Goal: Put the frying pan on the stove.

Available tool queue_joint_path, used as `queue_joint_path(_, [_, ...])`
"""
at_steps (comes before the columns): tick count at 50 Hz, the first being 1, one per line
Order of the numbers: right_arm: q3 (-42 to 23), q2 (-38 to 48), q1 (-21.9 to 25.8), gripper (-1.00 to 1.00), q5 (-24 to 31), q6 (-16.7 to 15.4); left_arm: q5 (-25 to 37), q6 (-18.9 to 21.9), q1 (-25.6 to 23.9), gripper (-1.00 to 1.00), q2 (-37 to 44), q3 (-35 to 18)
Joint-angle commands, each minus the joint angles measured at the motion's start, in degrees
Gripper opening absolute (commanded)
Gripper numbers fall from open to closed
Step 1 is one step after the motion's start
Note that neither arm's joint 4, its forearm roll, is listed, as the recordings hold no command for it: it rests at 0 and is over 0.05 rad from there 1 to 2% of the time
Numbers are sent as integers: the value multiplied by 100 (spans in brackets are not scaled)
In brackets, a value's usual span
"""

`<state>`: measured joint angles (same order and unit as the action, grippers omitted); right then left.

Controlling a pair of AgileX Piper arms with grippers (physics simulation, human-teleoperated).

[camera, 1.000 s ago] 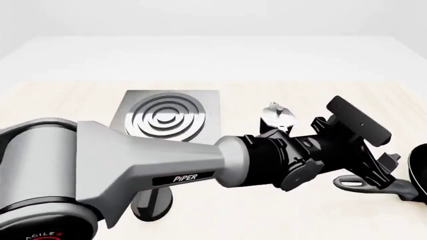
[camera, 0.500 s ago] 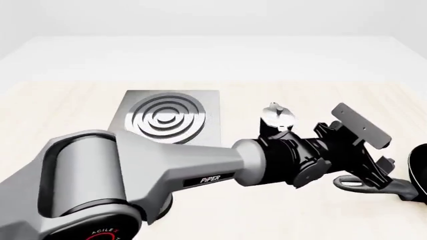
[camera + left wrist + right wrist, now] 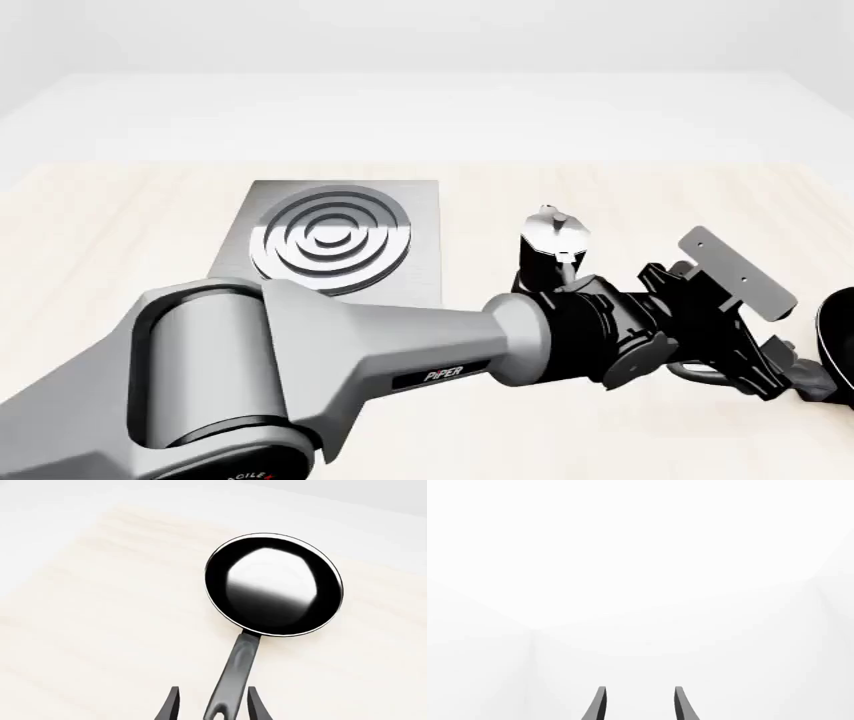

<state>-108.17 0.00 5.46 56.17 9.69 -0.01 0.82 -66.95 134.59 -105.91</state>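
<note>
From the front I see only a sliver of the glossy black round frying pan, cut by the frame edge beside the black and silver moka pot, whose base my left arm covers. That arm also hides the near edge of the square brushed grey stove. I cannot see the pan handle's looped end; the left wrist frame crops it.

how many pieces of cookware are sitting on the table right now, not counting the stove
2. The frying pan lies at the table's right edge, mostly cut off in the front view, its handle between the left gripper fingers. The moka pot stands just right of the stove. The arm could hide more.
</note>
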Motion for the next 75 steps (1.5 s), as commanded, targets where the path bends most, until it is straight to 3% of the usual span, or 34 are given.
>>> queue_joint_path(1, [-12, 0, 17, 100, -1, -3, 168, 4, -12, 100, 97, -142])
queue_joint_path(14, [-13, 0, 16, 100, -1, 2, 374, -62, -52, 100, 200, -317])
queue_joint_path(24, [-18, 0, 41, 100, 0, -12, 124, -70, -77, 100, 516, -213])
queue_joint_path(75, [-24, 0, 142, 100, 3, -47, 1016, 10, -128, 100, 1002, -1008])
